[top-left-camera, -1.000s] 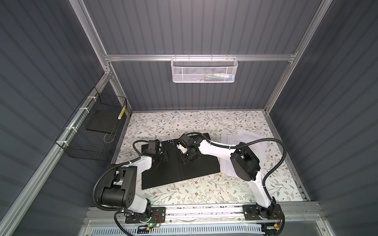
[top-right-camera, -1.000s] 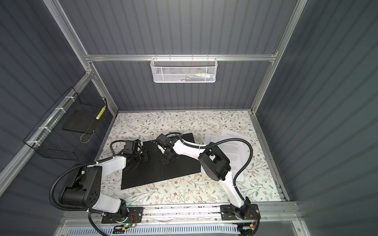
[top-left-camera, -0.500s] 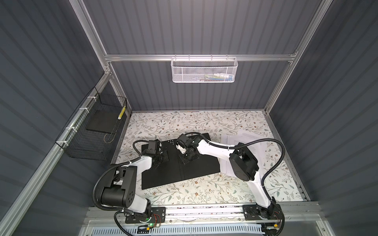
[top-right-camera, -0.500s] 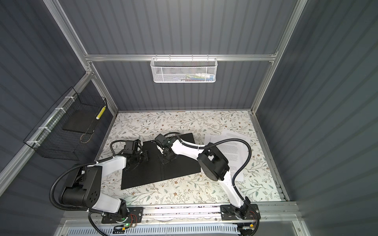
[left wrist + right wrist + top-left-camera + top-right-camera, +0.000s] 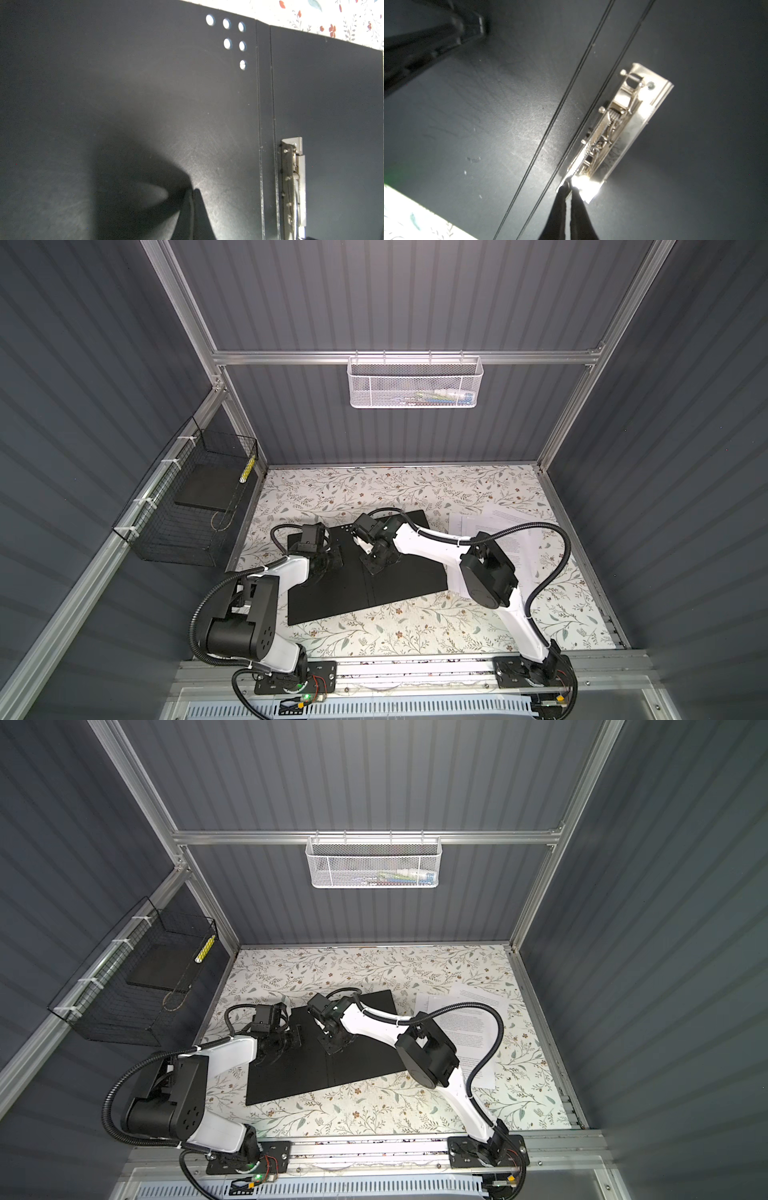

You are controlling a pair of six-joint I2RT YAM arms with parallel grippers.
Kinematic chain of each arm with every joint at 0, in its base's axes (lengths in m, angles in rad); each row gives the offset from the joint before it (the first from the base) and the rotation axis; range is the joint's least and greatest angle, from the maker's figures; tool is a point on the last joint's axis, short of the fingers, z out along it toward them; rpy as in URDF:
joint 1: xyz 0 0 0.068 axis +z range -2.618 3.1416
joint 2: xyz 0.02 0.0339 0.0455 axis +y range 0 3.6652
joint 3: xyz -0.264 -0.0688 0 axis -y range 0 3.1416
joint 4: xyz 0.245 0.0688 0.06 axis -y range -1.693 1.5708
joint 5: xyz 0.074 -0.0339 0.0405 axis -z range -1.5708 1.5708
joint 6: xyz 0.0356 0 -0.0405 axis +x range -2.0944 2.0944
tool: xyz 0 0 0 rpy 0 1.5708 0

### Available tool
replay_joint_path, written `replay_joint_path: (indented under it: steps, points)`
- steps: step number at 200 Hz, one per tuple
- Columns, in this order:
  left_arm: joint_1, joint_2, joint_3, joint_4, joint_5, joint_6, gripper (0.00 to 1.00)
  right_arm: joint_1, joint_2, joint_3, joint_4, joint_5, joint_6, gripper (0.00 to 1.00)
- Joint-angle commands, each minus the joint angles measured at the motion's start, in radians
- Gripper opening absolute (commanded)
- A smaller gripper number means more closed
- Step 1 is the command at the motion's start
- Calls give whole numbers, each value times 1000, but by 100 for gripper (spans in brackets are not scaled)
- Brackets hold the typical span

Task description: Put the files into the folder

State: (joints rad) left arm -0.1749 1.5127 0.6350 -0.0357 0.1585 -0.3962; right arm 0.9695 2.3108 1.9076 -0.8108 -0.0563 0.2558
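The folder (image 5: 399,585) lies open, black inside up, on the desk (image 5: 374,635) beneath both end effectors. The left end effector (image 5: 328,564), fully closed and empty, rests on one flap. The right end effector (image 5: 569,188) is pinched on the end of the metal clip (image 5: 618,128). The files (image 5: 515,526) lie well apart from it.

The folder (image 5: 395,580) shows a plain matt black inside, with a shiny silver clip (image 5: 623,128) and six pale round holes (image 5: 227,43). Under the folder, the tablecloth (image 5: 374,485) is white with grey-green leafy sprigs and small reddish-brown flowers. Right of the folder, the papers (image 5: 498,516) are white with fine black print. Both arms over the folder are white with black joints. Behind the folder hangs a white mesh basket (image 5: 415,385); left of the folder, a black wire basket (image 5: 178,526). The walls (image 5: 415,302) are dark grey, ribbed.
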Motion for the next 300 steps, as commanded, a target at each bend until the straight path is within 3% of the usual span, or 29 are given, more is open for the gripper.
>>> replay_joint_path:
  steps: [1,124,172,206,260,300]
  points:
    - [3,35,-3,-70,2,20,0,11,70,16,-87,22,-23,9]
    - [3,49,2,-71,17,22,0,21,273,273,-343,64,-33,8]
    - [3,53,5,-73,20,24,0,16,203,133,-290,63,-7,0]
    - [3,64,9,-75,23,26,0,-20,101,-48,-135,-25,50,0]
    - [3,76,13,-76,27,26,0,-14,175,92,-252,48,23,0]
    - [3,80,15,-76,30,27,0,-23,32,-11,-112,-36,40,4]
